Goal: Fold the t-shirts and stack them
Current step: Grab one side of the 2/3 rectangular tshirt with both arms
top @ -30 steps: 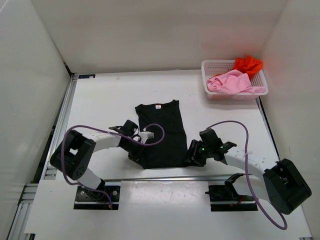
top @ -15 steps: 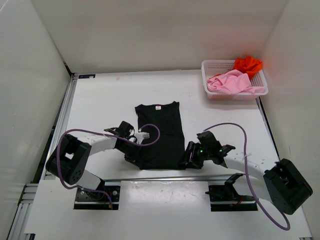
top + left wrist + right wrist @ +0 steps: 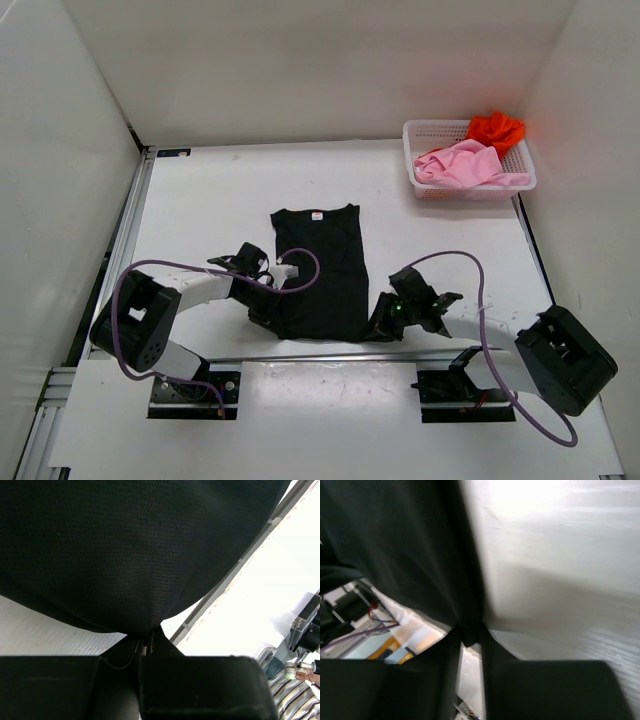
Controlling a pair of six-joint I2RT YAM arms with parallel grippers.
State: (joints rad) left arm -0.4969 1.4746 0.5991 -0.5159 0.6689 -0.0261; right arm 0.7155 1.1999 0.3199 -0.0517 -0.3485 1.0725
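Observation:
A black t-shirt (image 3: 322, 262) lies flat in the middle of the table, collar toward the far side. My left gripper (image 3: 266, 318) is at its near left corner, and in the left wrist view that gripper (image 3: 149, 638) is shut on the black cloth (image 3: 130, 550). My right gripper (image 3: 378, 326) is at the near right corner; in the right wrist view the gripper (image 3: 471, 636) pinches a bunch of the black hem (image 3: 395, 545). A light pink t-shirt (image 3: 460, 165) and an orange-red t-shirt (image 3: 497, 128) lie crumpled in the basket.
The white mesh basket (image 3: 470, 190) stands at the far right of the table. White walls enclose the table on three sides. A metal rail (image 3: 330, 356) runs along the near edge just behind both grippers.
My right gripper has slid toward the shirt's near right corner and closed on the hem. The left gripper shifted slightly to the left, still shut on its corner.

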